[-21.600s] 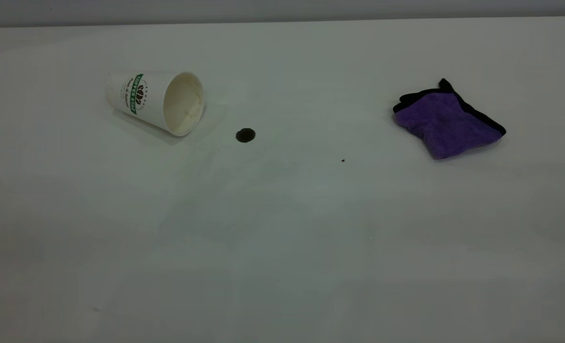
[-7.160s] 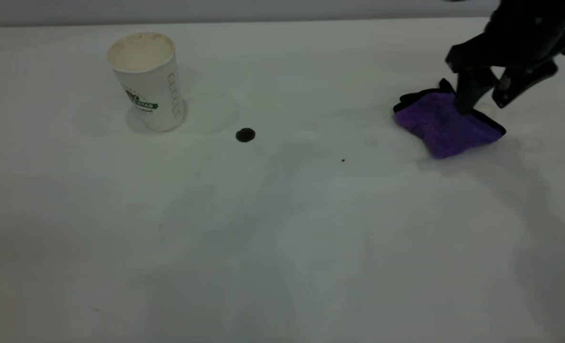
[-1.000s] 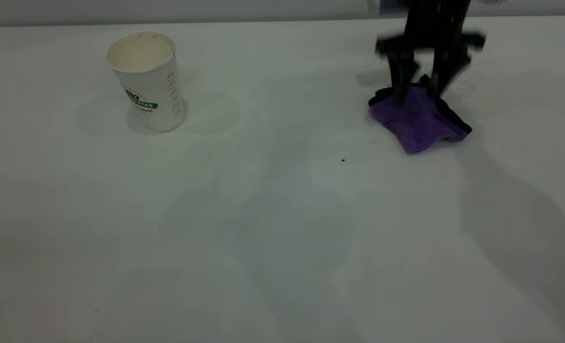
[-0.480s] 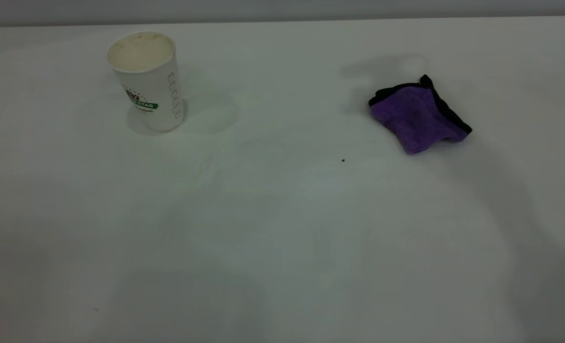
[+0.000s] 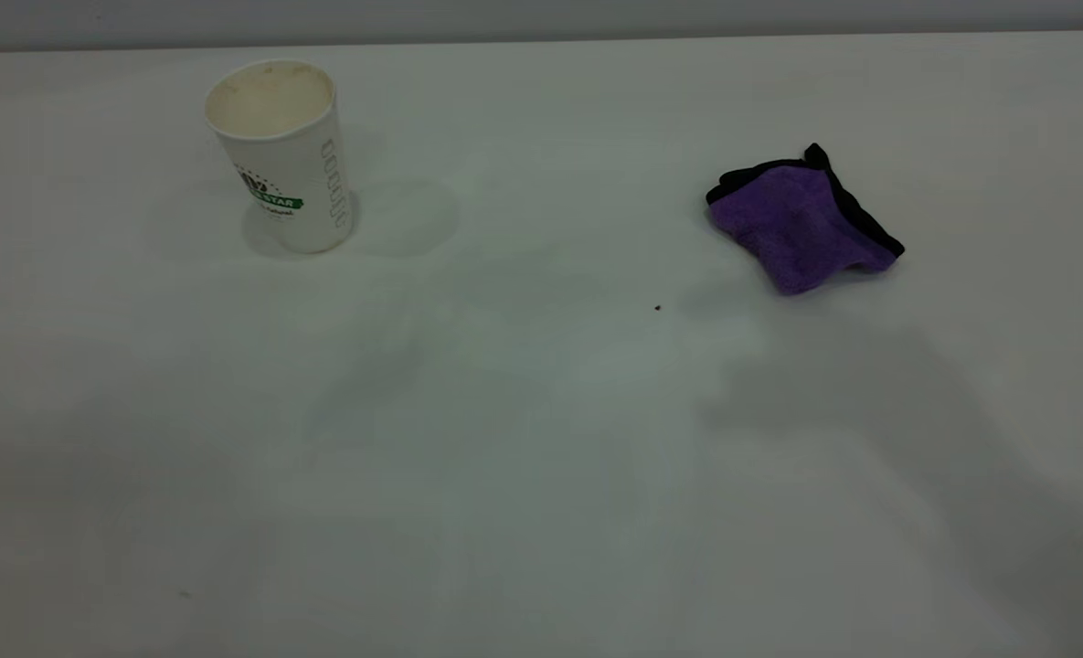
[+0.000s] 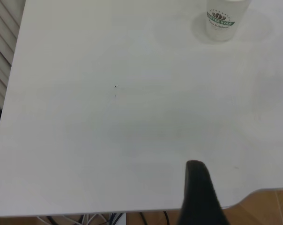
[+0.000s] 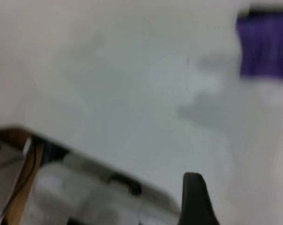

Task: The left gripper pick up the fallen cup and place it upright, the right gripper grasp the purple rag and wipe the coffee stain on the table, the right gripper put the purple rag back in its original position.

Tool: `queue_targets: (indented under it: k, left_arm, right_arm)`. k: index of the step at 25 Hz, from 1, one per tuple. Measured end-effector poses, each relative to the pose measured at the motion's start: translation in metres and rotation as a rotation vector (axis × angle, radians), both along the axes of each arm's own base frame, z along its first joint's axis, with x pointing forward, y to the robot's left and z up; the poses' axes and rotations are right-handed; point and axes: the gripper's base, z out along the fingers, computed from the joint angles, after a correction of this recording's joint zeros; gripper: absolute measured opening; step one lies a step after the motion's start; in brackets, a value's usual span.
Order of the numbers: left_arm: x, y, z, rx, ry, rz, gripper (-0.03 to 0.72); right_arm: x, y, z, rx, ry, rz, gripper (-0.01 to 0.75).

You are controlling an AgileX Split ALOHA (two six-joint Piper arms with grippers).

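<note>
The cup [image 5: 278, 155] stands upright on the table [image 5: 523, 439] at the back left; it also shows in the left wrist view [image 6: 222, 19]. The purple rag [image 5: 801, 227] lies loose on the table at the back right, and shows blurred in the right wrist view [image 7: 264, 44]. No coffee stain shows on the table. Neither gripper appears in the exterior view. The left gripper [image 6: 197, 192] hangs over the table's edge, far from the cup. The right gripper [image 7: 194, 199] is away from the rag, near a table edge.
A tiny dark speck [image 5: 657, 308] sits between cup and rag. Wood floor and cables show past the table edge [image 6: 132, 211] in the left wrist view. Blurred equipment [image 7: 85, 192] lies beyond the edge in the right wrist view.
Earlier the right gripper stood over the rag; it has since let go and left the exterior view. The rag stays put, slightly left of its first spot. The stain is gone.
</note>
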Motion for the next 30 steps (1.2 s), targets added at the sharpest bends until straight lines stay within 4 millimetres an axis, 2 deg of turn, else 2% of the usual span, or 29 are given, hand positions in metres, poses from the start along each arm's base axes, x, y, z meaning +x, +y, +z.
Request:
queue_targets:
  k: [9, 14, 17, 22, 30]
  left_arm:
    - [0.000, 0.000, 0.000, 0.000, 0.000, 0.000, 0.526]
    - [0.000, 0.000, 0.000, 0.000, 0.000, 0.000, 0.526]
    - [0.000, 0.000, 0.000, 0.000, 0.000, 0.000, 0.526]
    - [0.000, 0.000, 0.000, 0.000, 0.000, 0.000, 0.526]
    - [0.000, 0.000, 0.000, 0.000, 0.000, 0.000, 0.526]
  right_arm:
    - [-0.115, -0.051, -0.074, -0.128, 0.210, -0.008, 0.541]
    - [-0.160, -0.077, -0.098, -0.208, 0.214, -0.057, 0.541]
    - [-0.176, -0.090, -0.104, -0.242, 0.127, -0.063, 0.532]
    - [-0.194, -0.098, -0.105, -0.189, -0.030, -0.048, 0.518]
    - [-0.216, -0.103, -0.092, -0.082, -0.203, -0.009, 0.513]
